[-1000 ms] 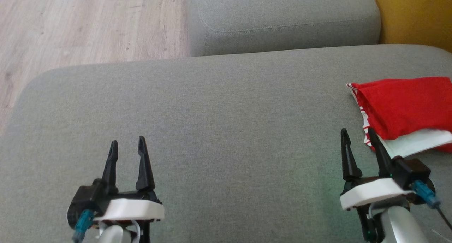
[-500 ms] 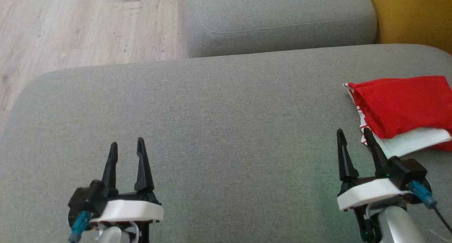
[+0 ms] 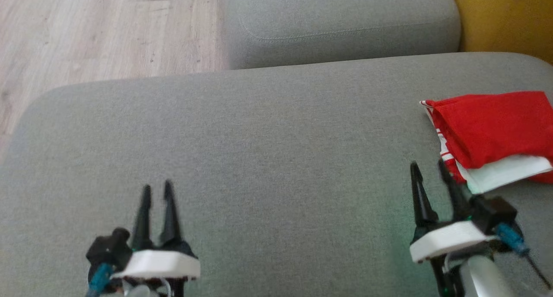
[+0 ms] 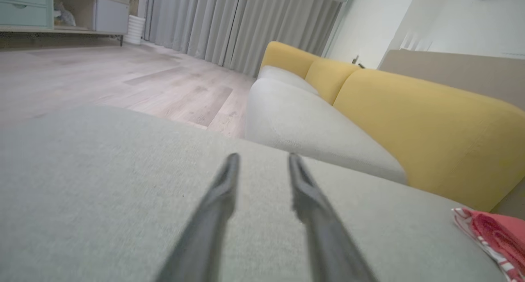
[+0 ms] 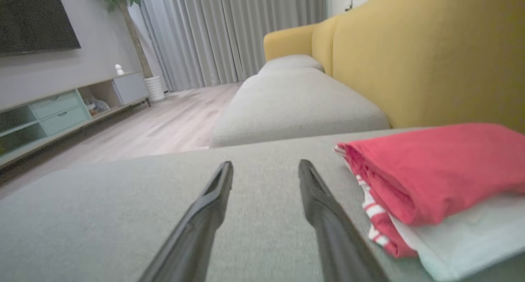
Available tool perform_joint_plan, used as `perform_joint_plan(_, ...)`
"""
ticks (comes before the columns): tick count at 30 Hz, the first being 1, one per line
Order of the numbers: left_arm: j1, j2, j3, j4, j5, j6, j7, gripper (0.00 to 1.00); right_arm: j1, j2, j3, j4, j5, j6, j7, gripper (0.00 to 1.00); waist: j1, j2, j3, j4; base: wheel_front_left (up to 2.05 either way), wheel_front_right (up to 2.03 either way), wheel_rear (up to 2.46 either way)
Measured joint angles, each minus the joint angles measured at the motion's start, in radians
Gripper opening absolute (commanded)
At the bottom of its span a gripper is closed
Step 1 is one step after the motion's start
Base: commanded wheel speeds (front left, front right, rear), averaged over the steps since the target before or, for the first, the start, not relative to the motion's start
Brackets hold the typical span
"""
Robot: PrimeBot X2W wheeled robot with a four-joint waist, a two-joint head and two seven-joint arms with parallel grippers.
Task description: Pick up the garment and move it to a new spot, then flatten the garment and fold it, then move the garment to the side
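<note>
Left gripper (image 3: 157, 185) and right gripper (image 3: 428, 163) hover spread over the grey cushion (image 3: 276, 137). Folded red garment (image 3: 488, 124) lies at its right edge; the right wrist view shows its white underlayer. Broad cushion stretches between the grippers.

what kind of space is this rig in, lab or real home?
Looks like a home living room, or a mock-up of one: a grey sofa with yellow backrests, a wall-mounted TV over a low media cabinet, floor-length curtains and wood-look flooring.
</note>
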Motion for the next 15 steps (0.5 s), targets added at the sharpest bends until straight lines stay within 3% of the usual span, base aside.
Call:
perform_joint_plan(5, 0.047, 0.0, -0.004, 0.071, -0.007, 0.001, 0.007, 0.0, 0.047, 0.002, 0.001, 0.069, 0.004, 0.0, 0.003, 0.0, 0.0, 0.0, 0.0, 0.0, 0.0, 0.0, 0.0)
perform_joint_plan(15, 0.059, 0.0, 0.011, 0.072, -0.098, -0.008, 0.035, 0.0, 0.06, 0.002, -0.009, 0.063, 0.119, 0.0, 0.034, 0.0, 0.0, 0.0, 0.002, -0.002, 0.0, 0.0, 0.0)
